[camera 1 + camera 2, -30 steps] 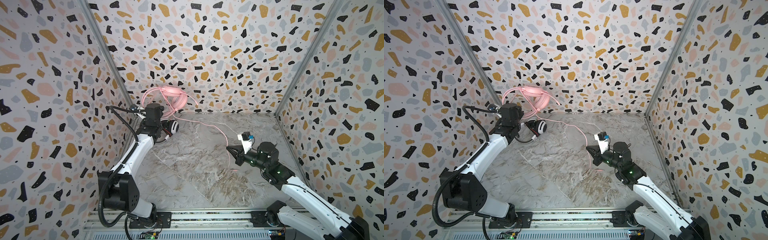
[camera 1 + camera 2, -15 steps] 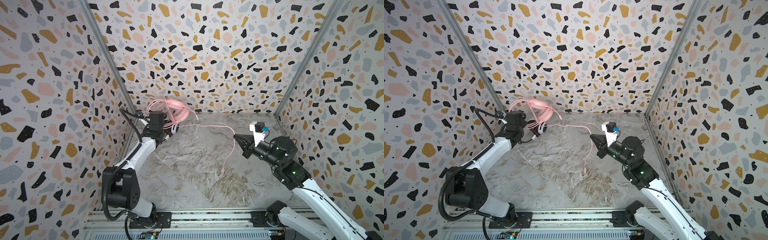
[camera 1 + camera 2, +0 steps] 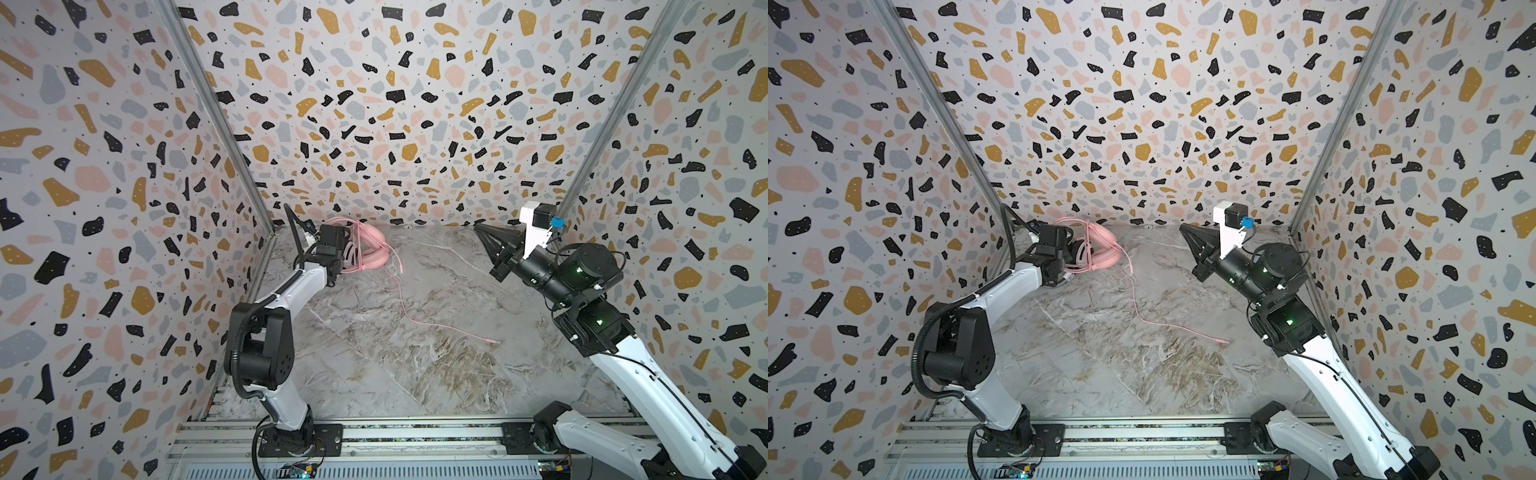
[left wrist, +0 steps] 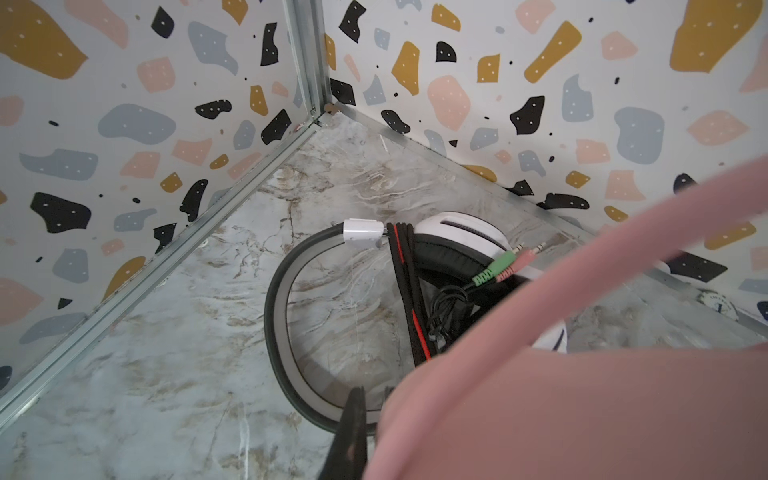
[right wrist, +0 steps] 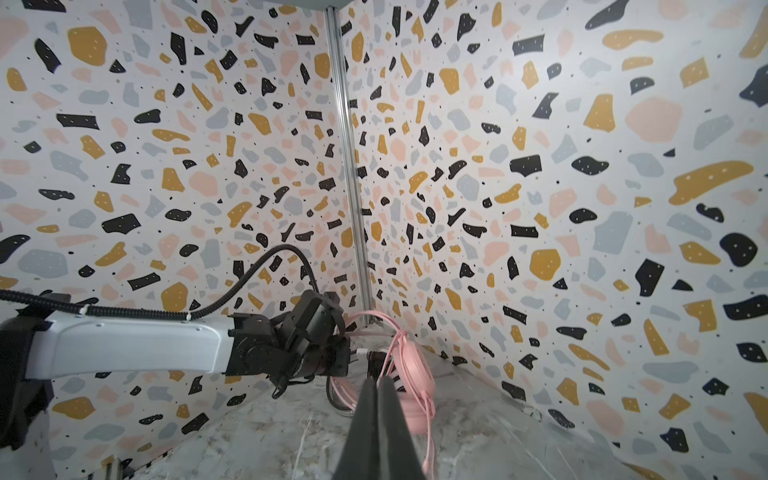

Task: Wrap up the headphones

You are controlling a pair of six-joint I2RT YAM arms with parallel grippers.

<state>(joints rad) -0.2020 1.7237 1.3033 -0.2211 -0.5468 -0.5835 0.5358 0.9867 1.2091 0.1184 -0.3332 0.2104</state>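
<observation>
You're facing a robot lab cell: terrazzo-print walls (image 3: pixel 374 104) enclose a marble-look floor (image 3: pixel 374 374), aluminium rail (image 3: pixel 415 434) along the frame's bottom

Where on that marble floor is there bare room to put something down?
Bare: the front half of the marble floor, from the pink cable down to the front rail, and the back right stretch beneath the right gripper. Crowded: the back left corner, with the pink headphones and the white headset.

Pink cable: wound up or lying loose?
Partly loose: loops hang around the pink headphones, but the pink cable trails across the marble floor to its plug.
</observation>
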